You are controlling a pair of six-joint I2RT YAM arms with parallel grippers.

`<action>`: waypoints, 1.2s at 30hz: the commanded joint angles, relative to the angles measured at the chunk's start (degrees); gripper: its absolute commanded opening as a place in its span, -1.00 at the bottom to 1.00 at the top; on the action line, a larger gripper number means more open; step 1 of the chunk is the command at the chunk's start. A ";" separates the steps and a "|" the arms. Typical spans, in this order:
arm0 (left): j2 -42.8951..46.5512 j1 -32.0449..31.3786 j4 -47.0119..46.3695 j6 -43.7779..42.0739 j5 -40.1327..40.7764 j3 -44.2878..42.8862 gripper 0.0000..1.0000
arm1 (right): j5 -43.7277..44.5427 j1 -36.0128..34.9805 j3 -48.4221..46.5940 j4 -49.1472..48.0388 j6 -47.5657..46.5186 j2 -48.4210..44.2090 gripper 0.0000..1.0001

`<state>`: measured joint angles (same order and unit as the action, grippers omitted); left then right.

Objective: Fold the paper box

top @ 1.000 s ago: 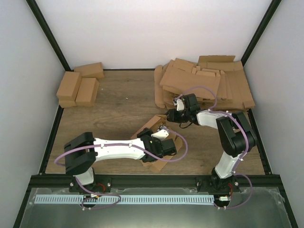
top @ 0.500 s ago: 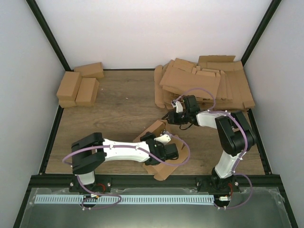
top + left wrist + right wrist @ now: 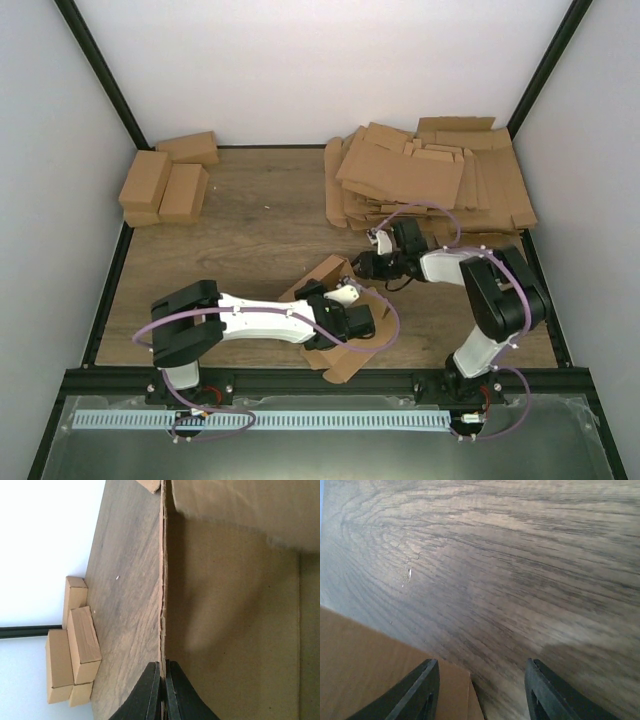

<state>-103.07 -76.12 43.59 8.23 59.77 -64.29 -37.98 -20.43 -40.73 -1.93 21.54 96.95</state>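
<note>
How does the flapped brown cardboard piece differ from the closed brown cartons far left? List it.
The flapped brown cardboard piece lies open, flaps spread; the closed brown cartons are finished blocks. The left gripper pinches the piece's edge; the cartons sit untouched, clustered. Both are plain brown cardboard.

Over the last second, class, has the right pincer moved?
Yes. The right pincer has drawn away from the heap of flat cardboard sheets, toward the arm bases and closer to the paper box.

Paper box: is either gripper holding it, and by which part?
The left gripper is shut on the paper box, pinching the raw edge of one panel. The right gripper stands open, gripping nothing.
</note>
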 commanded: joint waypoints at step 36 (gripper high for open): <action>1.52 5.57 -2.43 -2.19 0.47 0.59 -0.92 | 8.13 -15.01 13.56 5.00 24.64 -17.16 -0.34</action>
<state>-102.08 -69.08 43.03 7.40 63.51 -63.37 -30.30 -34.22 -25.65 6.59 44.07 77.36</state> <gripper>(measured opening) 0.041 0.354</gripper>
